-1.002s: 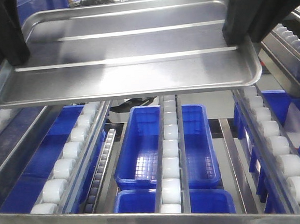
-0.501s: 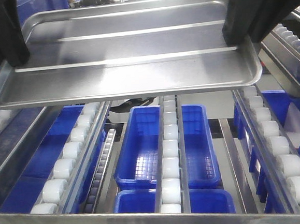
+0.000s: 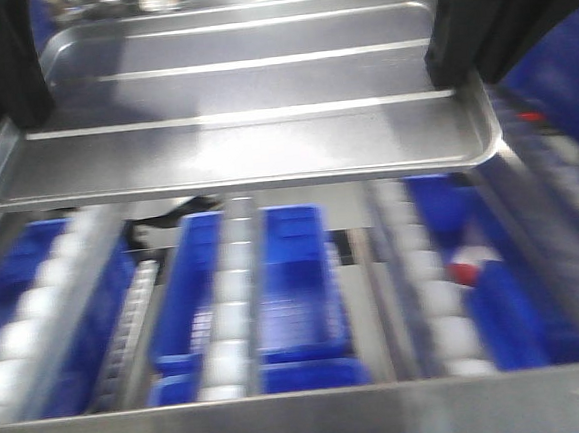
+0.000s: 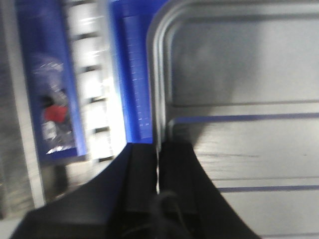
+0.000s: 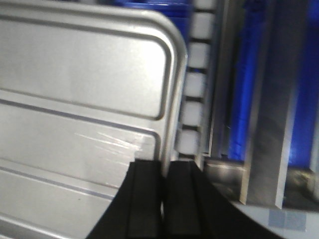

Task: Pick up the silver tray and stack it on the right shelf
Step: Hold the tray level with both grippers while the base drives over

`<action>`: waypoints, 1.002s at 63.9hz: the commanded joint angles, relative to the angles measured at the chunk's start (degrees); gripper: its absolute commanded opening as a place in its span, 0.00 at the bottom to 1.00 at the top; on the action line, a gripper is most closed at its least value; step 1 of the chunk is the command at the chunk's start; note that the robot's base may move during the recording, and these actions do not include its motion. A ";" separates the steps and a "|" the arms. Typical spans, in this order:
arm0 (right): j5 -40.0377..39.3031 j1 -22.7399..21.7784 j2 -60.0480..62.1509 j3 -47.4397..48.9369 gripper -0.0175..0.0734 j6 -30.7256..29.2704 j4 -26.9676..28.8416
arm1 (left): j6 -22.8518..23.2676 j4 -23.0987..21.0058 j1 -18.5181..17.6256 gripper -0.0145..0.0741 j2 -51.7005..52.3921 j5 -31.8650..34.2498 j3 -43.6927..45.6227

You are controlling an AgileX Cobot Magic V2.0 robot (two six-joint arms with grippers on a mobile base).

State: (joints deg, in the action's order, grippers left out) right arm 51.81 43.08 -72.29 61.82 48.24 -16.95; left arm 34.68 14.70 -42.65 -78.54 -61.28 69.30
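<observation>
The silver tray (image 3: 241, 110) hangs level in the air, held by both short ends above the shelf (image 3: 286, 422) with its white roller rails and flat steel front bar. My left gripper (image 3: 11, 113) is shut on the tray's left rim; the left wrist view shows that gripper (image 4: 158, 149) pinching the rim of the tray (image 4: 249, 74). My right gripper (image 3: 463, 67) is shut on the right rim, and the right wrist view shows this gripper (image 5: 163, 167) with one finger inside and one outside the tray (image 5: 84, 89). Two raised ridges run along the tray's floor.
Blue plastic bins (image 3: 275, 288) sit under the roller rails (image 3: 232, 311). A red and white item (image 3: 469, 263) lies in a bin at the right. More rollers (image 5: 192, 84) and steel frame bars (image 5: 259, 149) run just right of the tray.
The view has swung: the shelf, rollers and bins have shifted left and blurred under the tray. The tray stays held by both grippers and sits in about the same place in the frame.
</observation>
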 commanded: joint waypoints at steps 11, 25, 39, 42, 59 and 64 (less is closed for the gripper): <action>-1.47 -0.24 1.64 2.26 0.26 -1.17 -3.93 | -1.39 2.81 -0.52 0.06 1.53 -1.46 1.60; -1.47 -0.24 1.64 2.26 0.26 -1.17 -3.93 | -1.39 2.81 -0.52 0.06 1.53 -1.46 1.60; -1.47 -0.24 1.64 2.26 0.26 -1.17 -3.93 | -1.39 2.81 -0.52 0.06 1.53 -1.46 1.60; -1.47 -0.24 1.64 2.26 0.26 -1.17 -3.93 | -1.39 2.81 -0.52 0.06 1.53 -1.46 1.60; -1.47 -0.24 1.64 2.26 0.26 -1.17 -3.93 | -1.39 2.81 -0.52 0.06 1.53 -1.46 1.60; -1.47 -0.24 1.64 2.26 0.26 -1.17 -3.93 | -1.39 2.81 -0.52 0.06 1.53 -1.46 1.60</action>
State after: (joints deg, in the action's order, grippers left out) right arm 52.01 43.08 -72.29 61.82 48.24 -16.95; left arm 34.68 14.70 -42.65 -78.54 -61.28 69.30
